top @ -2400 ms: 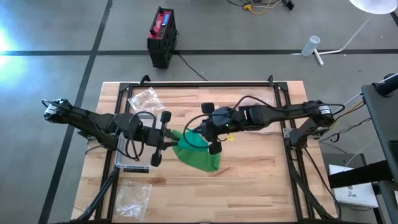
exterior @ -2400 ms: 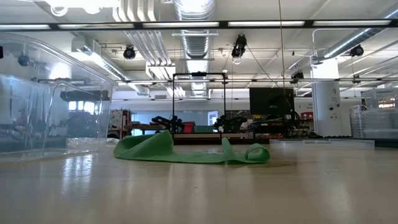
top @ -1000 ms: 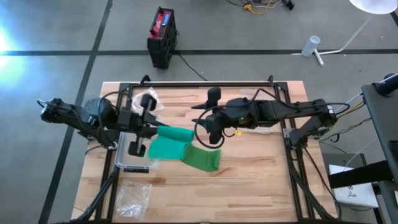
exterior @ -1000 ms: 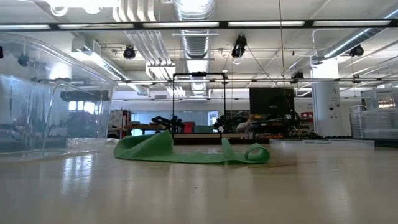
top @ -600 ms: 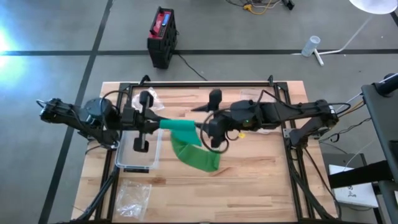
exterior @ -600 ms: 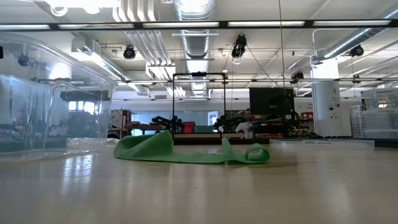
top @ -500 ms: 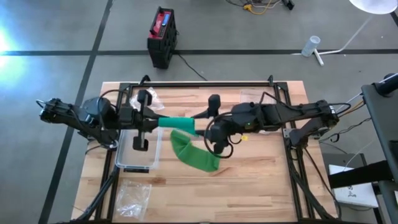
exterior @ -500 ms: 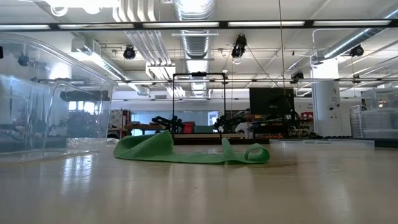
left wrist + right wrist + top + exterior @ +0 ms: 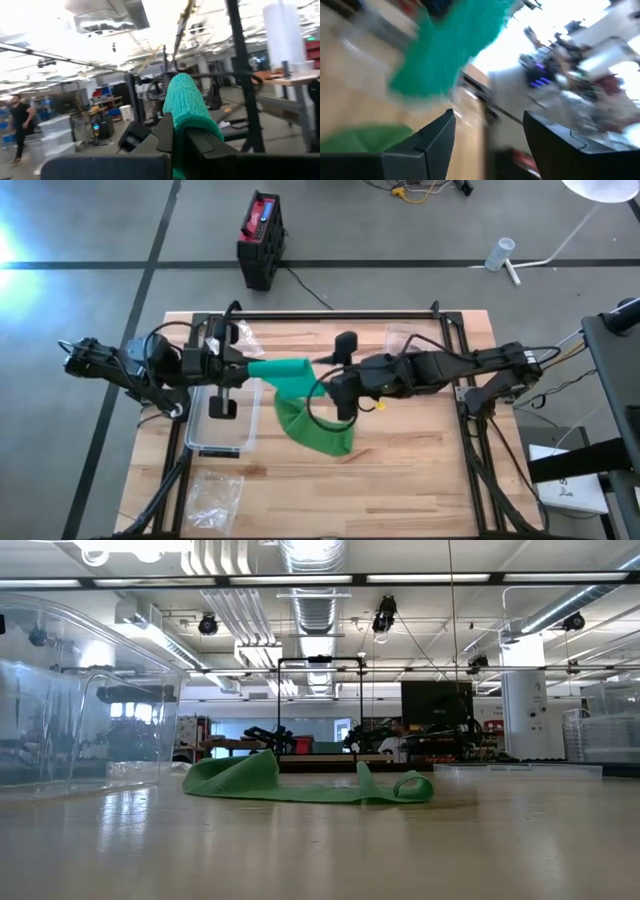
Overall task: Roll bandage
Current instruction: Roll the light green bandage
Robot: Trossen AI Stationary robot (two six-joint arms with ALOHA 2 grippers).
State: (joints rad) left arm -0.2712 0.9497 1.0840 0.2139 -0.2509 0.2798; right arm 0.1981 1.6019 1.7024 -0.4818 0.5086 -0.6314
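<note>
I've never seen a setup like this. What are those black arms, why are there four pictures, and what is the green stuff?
These are two robot arms at a wooden table, each ending in a two-finger gripper. One picture looks straight down from above, one looks level across the tabletop, and two come from cameras on the arms' wrists. The green stuff is a bandage being rolled. The left gripper is shut on its rolled end, which shows up close in the left wrist picture; the loose tail hangs in the air. The right gripper is open, right beside the roll, holding nothing. Also on the table are a clear plastic box and crumpled plastic bags.
</note>
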